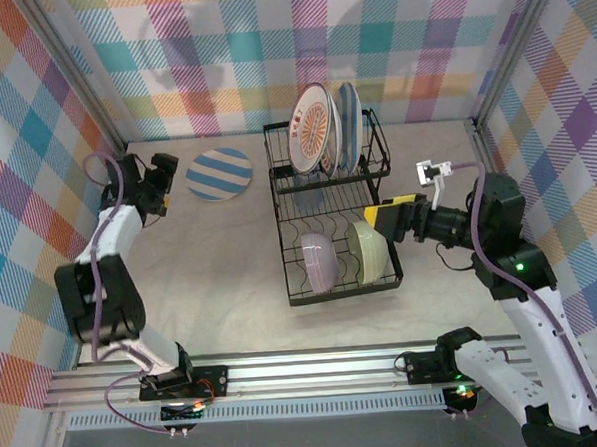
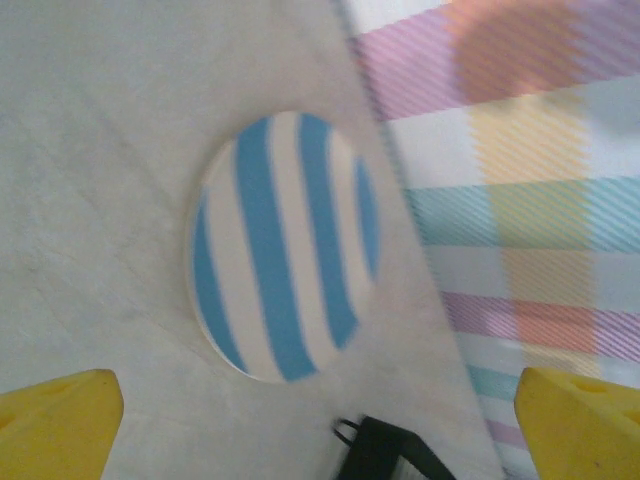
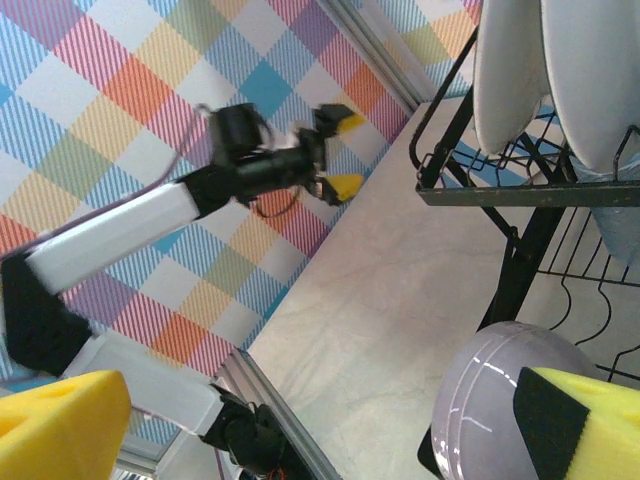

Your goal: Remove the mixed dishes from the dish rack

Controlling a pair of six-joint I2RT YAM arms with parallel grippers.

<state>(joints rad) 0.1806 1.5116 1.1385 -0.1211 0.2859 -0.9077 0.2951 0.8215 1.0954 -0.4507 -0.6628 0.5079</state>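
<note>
Blue-and-white striped plate (image 1: 219,174) flat on table (image 1: 211,278), just beyond wide-open, empty left pincer (image 1: 168,182).

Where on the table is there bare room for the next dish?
Bare table between the left arm and the black wire dish rack, nearer than the flat blue-and-white striped plate. Crowded right of the rack, where the open right gripper sits.

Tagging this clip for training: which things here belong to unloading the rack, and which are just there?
Job: rack, striped plate on the table, sunburst plate, racked striped plate, lavender bowl, green bowl.
Just there: checked walls, metal rail.
</note>
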